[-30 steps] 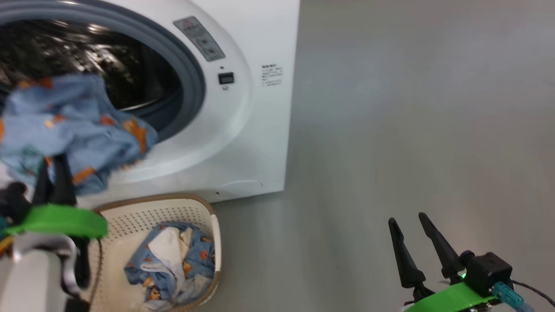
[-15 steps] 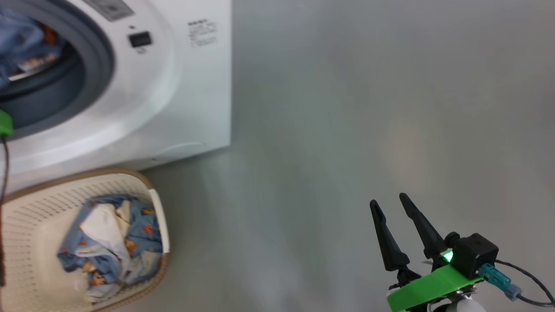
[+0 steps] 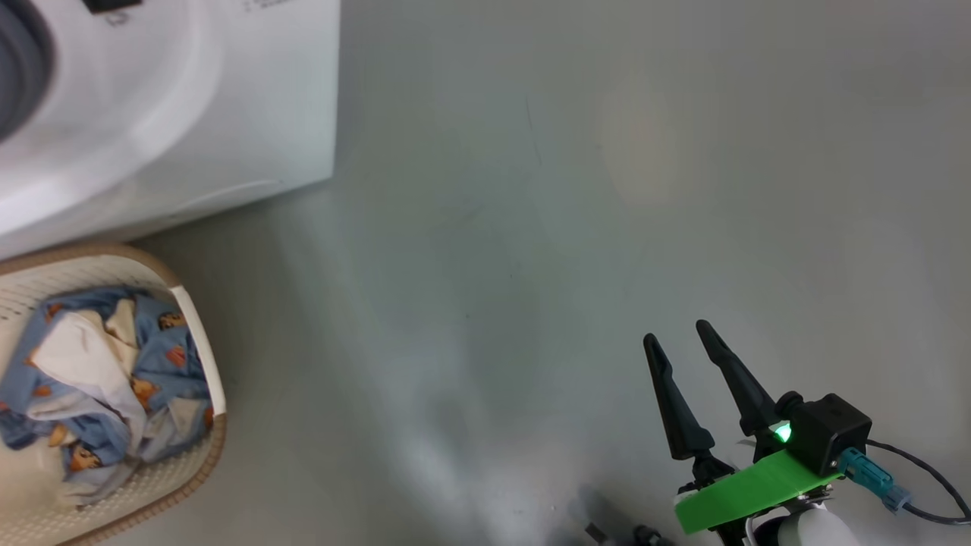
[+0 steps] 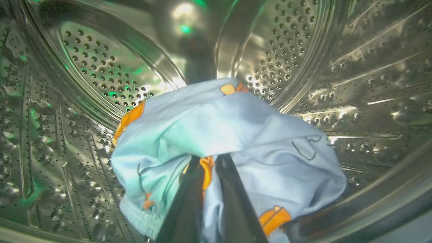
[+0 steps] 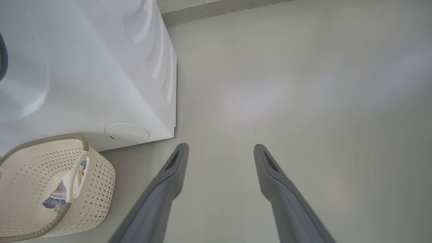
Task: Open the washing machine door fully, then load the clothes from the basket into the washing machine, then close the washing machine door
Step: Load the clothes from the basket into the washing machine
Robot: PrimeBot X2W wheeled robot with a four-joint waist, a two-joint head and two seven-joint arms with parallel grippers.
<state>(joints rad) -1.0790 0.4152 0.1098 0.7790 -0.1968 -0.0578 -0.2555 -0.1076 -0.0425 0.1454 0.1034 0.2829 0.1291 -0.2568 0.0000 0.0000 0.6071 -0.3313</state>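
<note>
Left gripper, pinching clothes draped over its tips inside the drum, should push deeper before releasing so nothing trails out behind it; right gripper hangs spread.

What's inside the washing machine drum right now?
A light blue garment with orange prints, pinched by the shut left gripper, hangs inside the perforated steel drum. The drum wall behind the cloth is covered, so anything there can't be seen.
</note>
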